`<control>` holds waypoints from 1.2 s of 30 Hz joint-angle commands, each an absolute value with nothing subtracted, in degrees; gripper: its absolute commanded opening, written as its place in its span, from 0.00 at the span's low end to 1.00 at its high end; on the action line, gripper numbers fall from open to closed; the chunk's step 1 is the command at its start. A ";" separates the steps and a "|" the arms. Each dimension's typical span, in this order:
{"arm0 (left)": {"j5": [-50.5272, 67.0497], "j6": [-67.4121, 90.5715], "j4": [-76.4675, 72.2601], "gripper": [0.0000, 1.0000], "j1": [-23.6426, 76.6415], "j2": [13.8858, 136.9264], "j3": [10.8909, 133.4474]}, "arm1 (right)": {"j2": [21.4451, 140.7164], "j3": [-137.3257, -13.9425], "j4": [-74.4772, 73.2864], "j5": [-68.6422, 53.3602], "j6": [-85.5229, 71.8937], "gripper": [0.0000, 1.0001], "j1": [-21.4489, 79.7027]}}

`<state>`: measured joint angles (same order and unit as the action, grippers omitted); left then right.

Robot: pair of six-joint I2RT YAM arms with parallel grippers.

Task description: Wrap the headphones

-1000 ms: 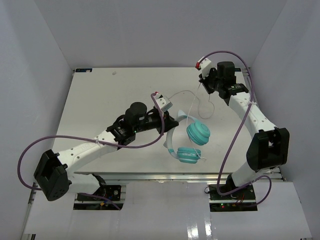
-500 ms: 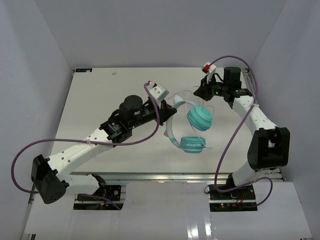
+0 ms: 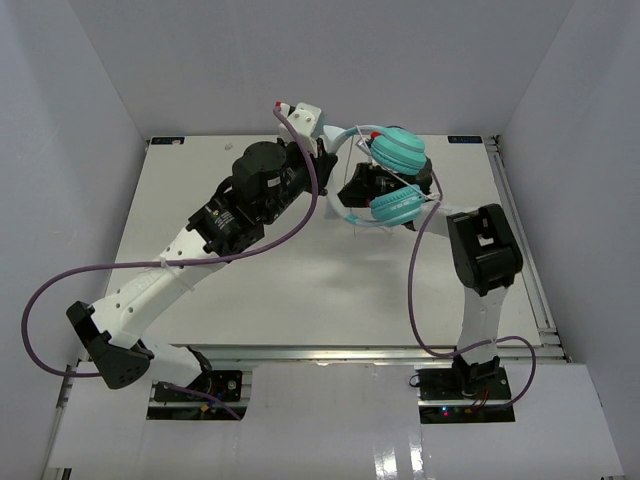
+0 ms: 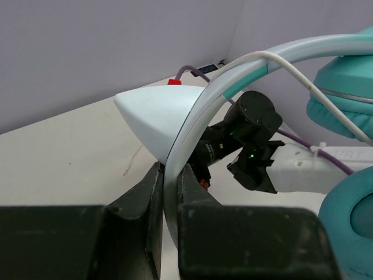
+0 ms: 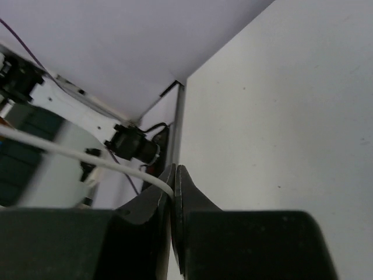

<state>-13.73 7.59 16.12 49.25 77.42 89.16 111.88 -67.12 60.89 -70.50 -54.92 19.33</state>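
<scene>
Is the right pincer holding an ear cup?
No, the right pincer is shut on the thin white cable alone.

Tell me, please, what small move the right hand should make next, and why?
Probably the right hand should open and let go of the cable, then grip it anew. The left hand is shut on the headband and holds it up, the right hand pinches the cable, and the cable already crosses over the headband, so a fresh grip would let the wrapping go on.
</scene>
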 commanded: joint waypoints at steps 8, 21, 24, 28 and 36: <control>-21.20 7.11 17.59 0.00 49.83 78.46 99.81 | 117.59 -69.09 108.09 -69.05 -84.13 0.15 28.58; -27.88 4.57 22.37 0.00 49.78 74.98 105.54 | 104.67 -56.07 100.14 -67.59 -70.98 0.27 30.11; -28.44 4.64 23.47 0.00 49.76 74.67 106.76 | 102.43 -53.93 99.61 -67.59 -69.72 0.28 30.73; -30.08 4.40 24.60 0.00 49.79 74.06 108.39 | 97.62 -49.76 98.45 -67.50 -66.74 0.31 31.37; -34.31 0.94 24.91 0.00 49.75 74.49 111.91 | 86.11 -42.86 80.78 -66.91 -49.17 0.35 35.08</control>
